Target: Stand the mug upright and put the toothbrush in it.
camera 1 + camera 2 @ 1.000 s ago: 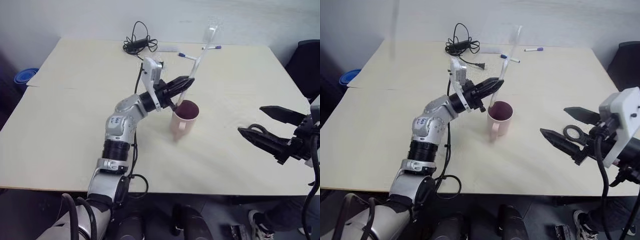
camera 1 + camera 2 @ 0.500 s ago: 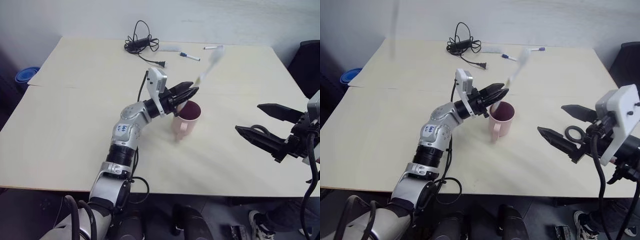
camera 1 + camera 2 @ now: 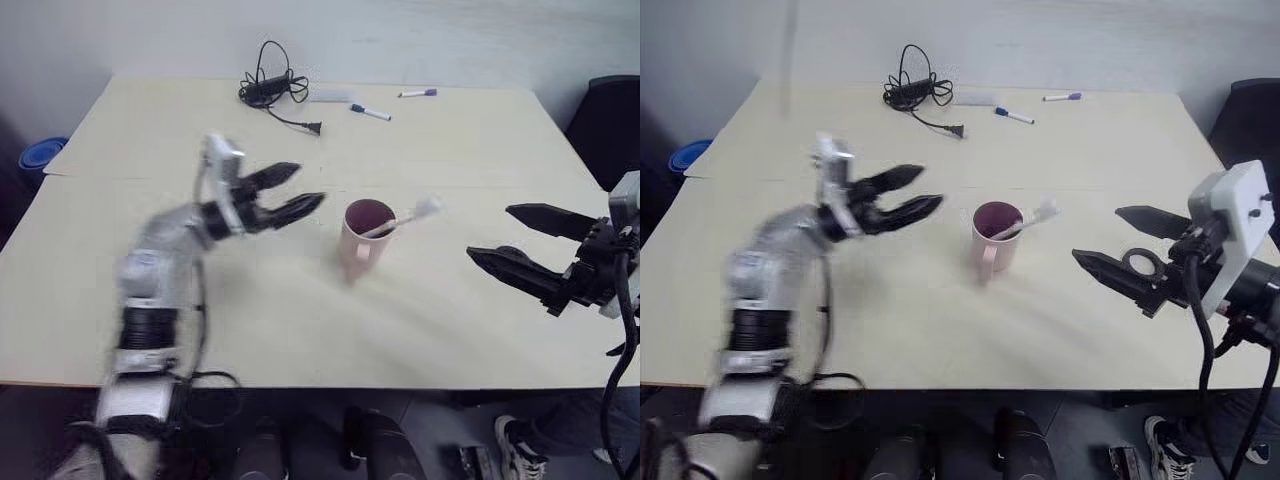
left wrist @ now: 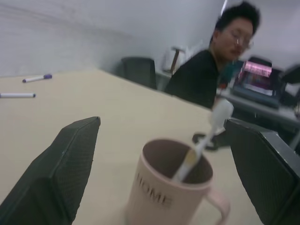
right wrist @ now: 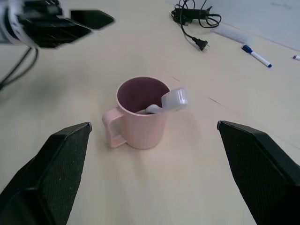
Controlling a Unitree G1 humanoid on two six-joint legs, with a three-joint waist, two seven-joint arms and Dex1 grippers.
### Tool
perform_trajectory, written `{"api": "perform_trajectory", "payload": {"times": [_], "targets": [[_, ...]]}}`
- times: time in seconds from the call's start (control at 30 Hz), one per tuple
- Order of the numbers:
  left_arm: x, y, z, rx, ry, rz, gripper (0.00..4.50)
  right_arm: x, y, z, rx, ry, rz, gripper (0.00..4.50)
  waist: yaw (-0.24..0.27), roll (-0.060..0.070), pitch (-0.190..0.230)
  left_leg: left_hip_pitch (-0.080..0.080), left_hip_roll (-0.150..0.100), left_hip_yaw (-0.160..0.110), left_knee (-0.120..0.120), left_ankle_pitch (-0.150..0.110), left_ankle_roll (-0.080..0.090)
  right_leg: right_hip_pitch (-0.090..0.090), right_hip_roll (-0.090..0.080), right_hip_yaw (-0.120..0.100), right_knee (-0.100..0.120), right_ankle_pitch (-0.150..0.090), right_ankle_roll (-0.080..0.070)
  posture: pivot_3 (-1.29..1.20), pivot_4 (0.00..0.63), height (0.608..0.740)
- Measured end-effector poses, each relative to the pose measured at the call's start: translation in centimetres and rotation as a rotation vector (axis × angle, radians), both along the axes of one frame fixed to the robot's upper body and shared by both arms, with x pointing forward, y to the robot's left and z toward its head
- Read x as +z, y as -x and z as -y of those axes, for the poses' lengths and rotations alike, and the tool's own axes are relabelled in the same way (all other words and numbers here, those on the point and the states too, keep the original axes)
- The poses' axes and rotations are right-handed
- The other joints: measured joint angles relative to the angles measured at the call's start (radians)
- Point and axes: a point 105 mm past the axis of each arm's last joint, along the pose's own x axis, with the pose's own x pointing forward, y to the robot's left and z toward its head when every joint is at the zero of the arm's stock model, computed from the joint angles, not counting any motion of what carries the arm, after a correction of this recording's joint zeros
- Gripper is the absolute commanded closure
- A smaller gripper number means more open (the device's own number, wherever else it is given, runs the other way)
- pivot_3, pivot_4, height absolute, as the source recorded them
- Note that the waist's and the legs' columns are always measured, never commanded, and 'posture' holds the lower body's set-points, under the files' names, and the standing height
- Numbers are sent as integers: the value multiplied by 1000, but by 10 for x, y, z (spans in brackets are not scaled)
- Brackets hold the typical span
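Note:
The pale pink mug (image 3: 360, 243) stands upright mid-table, handle toward me, dark inside showing. The white toothbrush (image 3: 408, 218) rests in it, leaning over the rim to the right with its head up. My left gripper (image 3: 306, 184) hangs open and empty a short way left of the mug, fingers pointing at it. In the left wrist view the mug (image 4: 171, 190) and toothbrush (image 4: 207, 133) sit ahead between the spread fingers (image 4: 70, 159). My right gripper (image 3: 489, 232) is open and empty to the right of the mug, clear of it; its wrist view shows the mug (image 5: 140, 119).
A black cable (image 3: 268, 88) and two marker pens (image 3: 370, 112) (image 3: 417, 93) lie near the table's far edge. A blue object (image 3: 38, 153) sits off the left edge, a black chair (image 3: 605, 125) off the right. A person (image 4: 206, 70) sits beyond the table.
My left gripper opened, let go of the toothbrush and drew back to the left. The toothbrush tipped from nearly upright to leaning right in the mug. The right gripper kept still.

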Motion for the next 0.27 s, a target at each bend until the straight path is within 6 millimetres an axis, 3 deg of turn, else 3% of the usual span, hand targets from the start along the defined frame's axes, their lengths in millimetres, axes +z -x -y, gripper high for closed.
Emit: {"api": "perform_trajectory", "payload": {"times": [0.1, 0.27], "targets": [[8, 44, -50, -135, -366, 25, 29, -11, 1, 5, 54, 36, -73, 0, 2, 1, 0, 1, 0, 2, -3, -1, 0, 0, 0, -1, -5, 0, 0, 0, 150, 740], [12, 64, -71, -224, -563, 44, 29, -17, 1, 12, 106, 63, -122, 0, 22, 3, 0, 1, -2, 2, -3, -1, 2, 1, -2, 0, -9, 0, 0, 0, 150, 740]]}}
